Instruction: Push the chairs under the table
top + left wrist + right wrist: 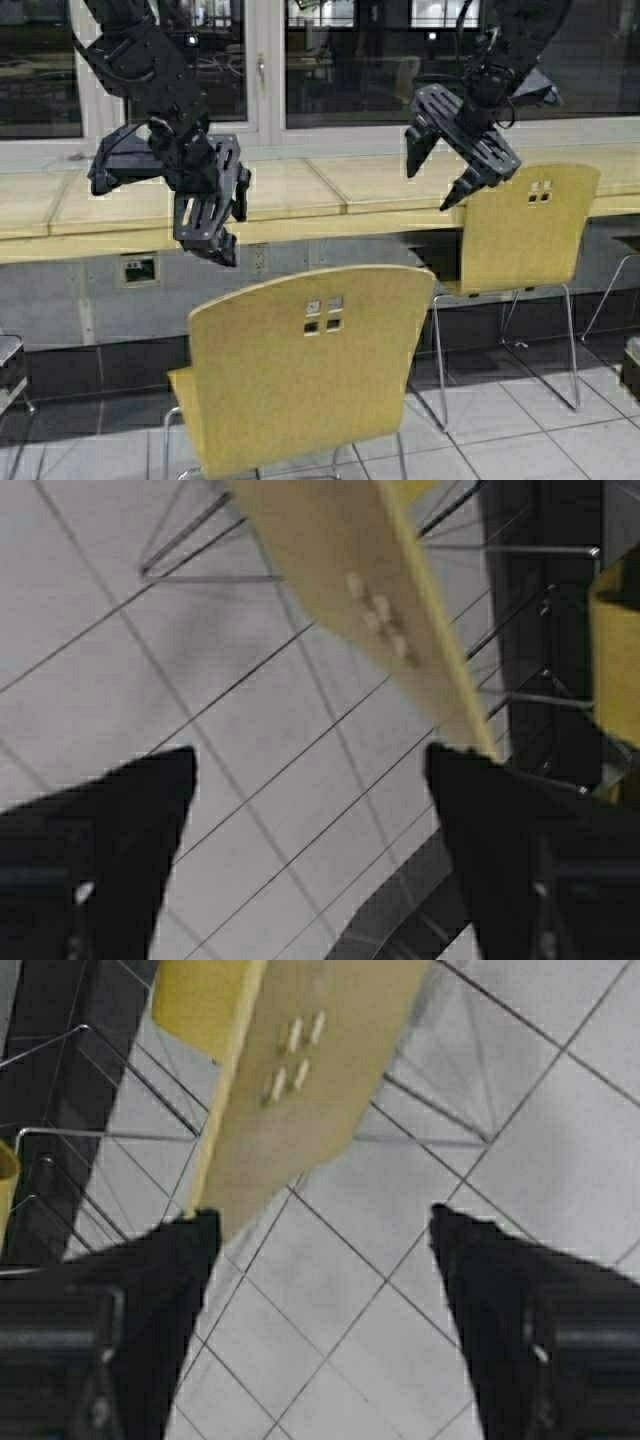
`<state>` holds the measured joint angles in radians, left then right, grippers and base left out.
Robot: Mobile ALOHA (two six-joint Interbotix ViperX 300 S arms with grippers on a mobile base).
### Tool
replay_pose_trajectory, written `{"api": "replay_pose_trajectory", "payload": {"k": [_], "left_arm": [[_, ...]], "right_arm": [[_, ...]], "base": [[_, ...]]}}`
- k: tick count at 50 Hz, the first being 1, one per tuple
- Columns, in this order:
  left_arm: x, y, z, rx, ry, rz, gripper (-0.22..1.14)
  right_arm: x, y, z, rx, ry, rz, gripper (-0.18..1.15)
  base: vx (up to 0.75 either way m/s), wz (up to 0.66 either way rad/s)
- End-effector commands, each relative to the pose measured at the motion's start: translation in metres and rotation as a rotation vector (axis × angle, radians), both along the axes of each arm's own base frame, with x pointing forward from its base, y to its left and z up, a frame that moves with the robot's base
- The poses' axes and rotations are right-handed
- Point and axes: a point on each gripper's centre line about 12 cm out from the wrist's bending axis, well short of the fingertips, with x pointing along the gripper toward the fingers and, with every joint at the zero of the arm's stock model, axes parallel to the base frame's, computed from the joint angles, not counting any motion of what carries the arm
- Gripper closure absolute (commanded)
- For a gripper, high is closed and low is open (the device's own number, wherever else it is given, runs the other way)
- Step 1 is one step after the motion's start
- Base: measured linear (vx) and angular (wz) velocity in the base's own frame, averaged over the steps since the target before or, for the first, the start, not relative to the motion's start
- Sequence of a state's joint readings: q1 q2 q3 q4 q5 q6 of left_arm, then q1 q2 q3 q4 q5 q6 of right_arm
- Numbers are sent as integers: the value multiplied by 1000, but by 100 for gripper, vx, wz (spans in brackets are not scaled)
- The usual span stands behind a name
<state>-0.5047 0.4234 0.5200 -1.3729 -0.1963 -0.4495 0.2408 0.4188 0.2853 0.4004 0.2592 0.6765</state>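
Note:
Two tan-yellow chairs face the long pale yellow table [300,190]. The near chair [310,370] stands pulled out in the middle, its backrest towards me. The right chair [525,235] sits close in, its seat partly under the table's edge. My left gripper [213,215] hangs open above the table's front edge, up and left of the near chair's backrest. My right gripper [440,170] is open in the air just left of the right chair's backrest top. A chair backrest [350,570] shows beyond the open left gripper [310,770], and a backrest [300,1070] beyond the open right gripper [325,1230].
Windows and a grey wall with a socket plate [140,268] run behind the table. A dark seat [8,365] shows at the left edge, chrome legs [605,300] and a dark object [630,365] at the right edge. Grey tiled floor [540,430] surrounds the chairs.

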Motion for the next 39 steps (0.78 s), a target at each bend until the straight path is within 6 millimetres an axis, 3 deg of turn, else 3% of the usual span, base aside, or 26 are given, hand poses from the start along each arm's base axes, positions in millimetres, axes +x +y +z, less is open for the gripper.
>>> {"api": "replay_pose_trajectory", "payload": {"k": [1,15,30,39], "left_arm": [[-6,-10,6,-15,-13,0,-8],[-16,-18,-18,-21,43,17,-8],[-13,-25,-33,-18,67,8,-8],[-20,-45,-52,-35,110,-24,-8]], "right_arm": [[-2,3,9,11,-7,0,0],[-5,1,-8,4,32,-6,0],[-14,-1,-30,-6,93,-7,0],[-21,-3,-51,-16,145,-12,0]], "base": [[21,-5],[20,4],[17,11],[13,10]]}}
